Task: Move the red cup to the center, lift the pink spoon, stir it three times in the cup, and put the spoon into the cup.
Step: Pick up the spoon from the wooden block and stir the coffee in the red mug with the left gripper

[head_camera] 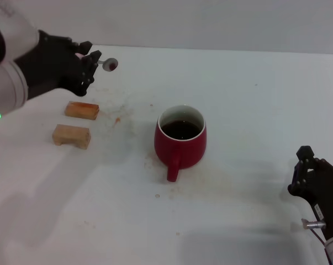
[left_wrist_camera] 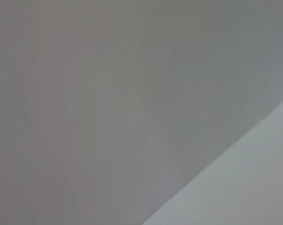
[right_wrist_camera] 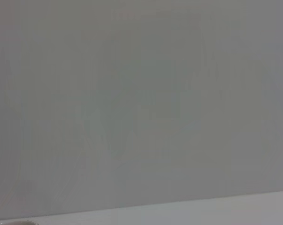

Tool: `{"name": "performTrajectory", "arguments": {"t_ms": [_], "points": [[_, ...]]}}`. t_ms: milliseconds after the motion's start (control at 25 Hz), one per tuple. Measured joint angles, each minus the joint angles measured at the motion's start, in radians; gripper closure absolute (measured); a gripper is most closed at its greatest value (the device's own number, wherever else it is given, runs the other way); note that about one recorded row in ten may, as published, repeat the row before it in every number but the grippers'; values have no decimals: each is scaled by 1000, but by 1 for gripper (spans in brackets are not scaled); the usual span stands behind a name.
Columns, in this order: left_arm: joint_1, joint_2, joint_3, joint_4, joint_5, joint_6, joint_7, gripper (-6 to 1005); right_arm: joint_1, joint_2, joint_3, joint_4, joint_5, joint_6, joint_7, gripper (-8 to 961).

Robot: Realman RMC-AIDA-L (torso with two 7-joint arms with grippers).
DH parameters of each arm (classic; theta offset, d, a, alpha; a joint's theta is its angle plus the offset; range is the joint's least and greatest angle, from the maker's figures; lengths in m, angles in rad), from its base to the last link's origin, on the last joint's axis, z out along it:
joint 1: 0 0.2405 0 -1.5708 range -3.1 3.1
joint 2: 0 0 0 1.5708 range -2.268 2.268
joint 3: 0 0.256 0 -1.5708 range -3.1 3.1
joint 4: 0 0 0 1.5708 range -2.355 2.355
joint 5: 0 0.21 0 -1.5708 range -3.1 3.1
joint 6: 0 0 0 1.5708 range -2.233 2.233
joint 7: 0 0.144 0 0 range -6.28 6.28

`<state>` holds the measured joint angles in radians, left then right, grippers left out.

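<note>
- Left gripper [head_camera: 89, 62]: raised above the far left part of the bench [head_camera: 249, 99], arm reaching in from the left edge of the head view.
- Its black fingers [head_camera: 92, 58] are clamped on the pink spoon [head_camera: 107, 64]. The handle is hidden inside the grip; only the grey neck and the bowl stick out past the fingertips, pointing toward the middle of the bench.
- The spoon bowl shows a reddish tint on its face. The spoon is in the air, clear of the bench.
- Red cup [head_camera: 180, 141]: upright on the bench near the centre, well apart from the left fingers, nearer the robot than they are and off toward its right.
- The cup has a white inner wall and dark liquid inside; its loop handle points toward the robot.
- Two tan wooden blocks lie just below the left fingers: far block [head_camera: 82, 110] almost under the fingertips, near block [head_camera: 72, 136] beside it, closer to the robot. The blocks are apart from each other and from the cup.
- Faint brownish specks mark the bench between the blocks and the cup and around the cup's base.
- Right gripper [head_camera: 303, 174]: low at the near right corner of the bench, well apart from the cup. Its fingers are together.
- Left wrist view: only blank grey wall and a strip of pale surface.
- Right wrist view: blank wall above a pale bench edge.
</note>
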<state>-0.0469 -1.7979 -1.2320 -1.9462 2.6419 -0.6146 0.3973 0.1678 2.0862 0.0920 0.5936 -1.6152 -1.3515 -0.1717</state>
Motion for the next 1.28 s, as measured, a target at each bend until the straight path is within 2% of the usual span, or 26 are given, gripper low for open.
{"name": "performTrajectory", "arguments": {"t_ms": [40,80,120,160,200,240,280,360,440,640,920,1280], "points": [[-1,-35,-48,-18,-51,-56,88,859,-1,0,0,-1,0,0,1,952],[-1,-83,-103,-33,-93,-128,178,859,-3,0,0,-3,0,0,5,952],[-3,-120,-143,-43,-119,-181,240,859,-3,0,0,-4,0,0,12,952],[-11,-180,-209,-53,-145,-275,333,859,-4,0,0,-5,0,0,21,952],[-26,-226,-260,-57,-160,-357,397,859,-5,0,0,-8,0,0,32,952],[-39,-254,-297,-60,-175,-423,444,859,-6,0,0,-10,0,0,38,952],[-59,-262,-321,-60,-196,-469,473,859,-7,-1,0,-12,0,-1,43,952],[-100,-251,-346,-58,-256,-538,492,859,-10,-1,0,-16,1,-6,49,952],[-129,-252,-369,-58,-287,-579,503,859,-13,-1,0,-20,3,-9,51,952],[-189,-257,-387,-61,-290,-667,533,858,-20,0,1,-18,4,-16,52,952],[-255,-258,-386,-61,-305,-741,552,859,-31,-1,8,-21,6,-22,52,952],[-285,-260,-356,-3,-310,-741,561,858,-36,-1,12,-21,8,-30,53,952]]}}
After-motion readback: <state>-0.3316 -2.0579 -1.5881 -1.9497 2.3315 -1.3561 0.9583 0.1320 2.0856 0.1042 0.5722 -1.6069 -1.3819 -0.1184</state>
